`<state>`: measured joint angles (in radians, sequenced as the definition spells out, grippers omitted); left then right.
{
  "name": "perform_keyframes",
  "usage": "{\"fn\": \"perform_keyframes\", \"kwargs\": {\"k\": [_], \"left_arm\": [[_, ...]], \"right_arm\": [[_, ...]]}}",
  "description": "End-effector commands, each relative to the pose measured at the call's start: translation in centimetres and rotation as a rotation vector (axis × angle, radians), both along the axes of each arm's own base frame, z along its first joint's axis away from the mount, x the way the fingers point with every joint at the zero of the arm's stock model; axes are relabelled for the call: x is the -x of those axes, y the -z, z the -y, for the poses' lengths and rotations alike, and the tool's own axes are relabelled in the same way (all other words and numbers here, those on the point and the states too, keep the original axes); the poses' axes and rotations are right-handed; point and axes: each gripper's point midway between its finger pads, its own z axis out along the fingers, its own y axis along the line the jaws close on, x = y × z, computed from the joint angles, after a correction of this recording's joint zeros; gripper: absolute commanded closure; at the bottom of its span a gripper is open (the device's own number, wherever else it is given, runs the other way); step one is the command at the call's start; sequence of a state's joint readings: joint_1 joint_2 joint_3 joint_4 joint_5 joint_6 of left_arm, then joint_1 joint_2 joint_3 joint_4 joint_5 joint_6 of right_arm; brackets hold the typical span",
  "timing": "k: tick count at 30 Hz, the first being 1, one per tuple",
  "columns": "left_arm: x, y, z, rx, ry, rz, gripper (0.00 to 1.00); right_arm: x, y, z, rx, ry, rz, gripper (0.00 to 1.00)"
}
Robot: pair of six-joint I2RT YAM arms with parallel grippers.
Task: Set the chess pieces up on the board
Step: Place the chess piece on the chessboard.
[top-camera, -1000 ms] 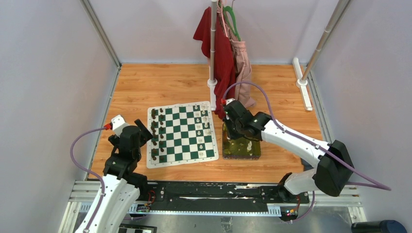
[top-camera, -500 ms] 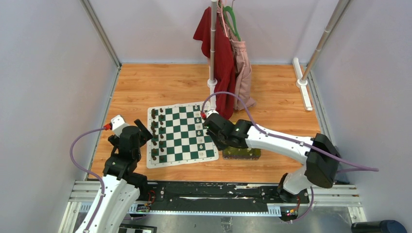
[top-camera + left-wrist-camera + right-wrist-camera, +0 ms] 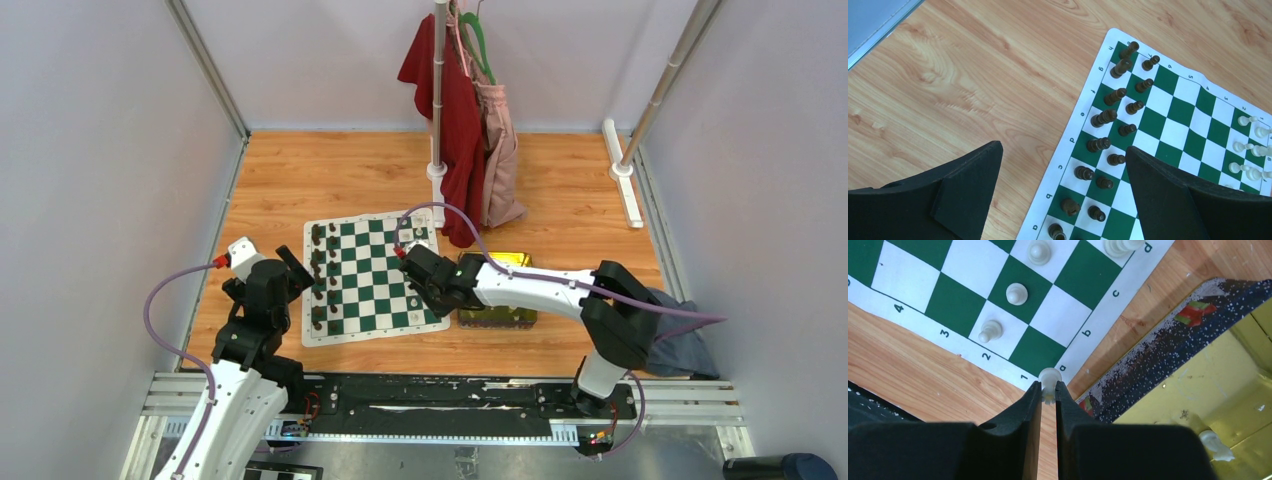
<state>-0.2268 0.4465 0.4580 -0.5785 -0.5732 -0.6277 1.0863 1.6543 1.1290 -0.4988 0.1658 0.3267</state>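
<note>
The board [image 3: 372,292] lies on the wooden table. Dark brown chessmen [image 3: 318,278] fill its left two columns and cream-white chess pieces [image 3: 413,246] stand along its right side. My right gripper [image 3: 420,276] hangs over the board's near right corner, shut on a white chess piece [image 3: 1049,376] held at its fingertips above the corner of the board [image 3: 908,275] by the "a" and "1" marks. Three white pawns [image 3: 1017,293] stand on nearby squares. My left gripper [image 3: 1063,152] is open and holds nothing, over the left border of the board [image 3: 1178,132] beside the dark chessmen [image 3: 1108,117].
A yellow-green tray [image 3: 497,305] sits right of the board, with one white piece [image 3: 1215,444] lying in the tray [image 3: 1198,385]. A pole with red and pink garments [image 3: 462,110] stands behind the board. A grey cloth [image 3: 682,345] lies at the right.
My right arm has swung left from over the tray to the board's near right corner, carrying the white piece. The left arm has not moved.
</note>
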Motion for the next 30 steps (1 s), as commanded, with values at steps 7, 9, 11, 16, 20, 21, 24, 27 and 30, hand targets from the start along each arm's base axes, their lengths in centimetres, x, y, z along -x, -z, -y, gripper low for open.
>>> {"fn": "perform_keyframes", "kwargs": {"k": [7, 9, 11, 16, 20, 21, 24, 27, 30], "left_arm": [[0.2, 0.5, -0.3, -0.014, -0.018, -0.011, 0.00], [0.2, 0.5, -0.3, -0.014, -0.018, -0.013, 0.00], [0.2, 0.6, -0.3, -0.015, -0.018, -0.014, 0.00], [0.2, 0.6, -0.3, -0.014, -0.017, -0.016, 0.00], [0.2, 0.6, -0.3, -0.016, -0.017, -0.017, 0.00], [0.2, 0.6, -0.3, -0.016, -0.017, -0.018, 0.00], [0.2, 0.6, -0.3, -0.016, -0.016, -0.018, 0.00], [0.2, 0.7, -0.3, -0.016, -0.017, -0.019, 0.00], [0.2, 0.7, -0.3, -0.016, -0.017, -0.019, 0.00]], "right_arm": [[-0.4, 0.4, -2.5, -0.026, -0.045, 0.004, 1.00], [-0.3, 0.7, -2.5, -0.024, -0.047, -0.004, 1.00], [-0.2, 1.0, -2.5, -0.020, -0.047, -0.011, 1.00], [0.0, 1.5, -2.5, -0.019, -0.048, -0.021, 1.00], [0.2, 1.8, -2.5, -0.021, -0.049, -0.031, 1.00], [0.2, 1.8, -2.5, -0.022, -0.050, -0.031, 1.00], [0.2, 2.0, -2.4, -0.018, -0.049, -0.035, 1.00], [0.3, 2.3, -2.3, -0.013, -0.048, -0.039, 1.00], [0.5, 2.6, -2.1, -0.009, -0.047, -0.043, 1.00]]}}
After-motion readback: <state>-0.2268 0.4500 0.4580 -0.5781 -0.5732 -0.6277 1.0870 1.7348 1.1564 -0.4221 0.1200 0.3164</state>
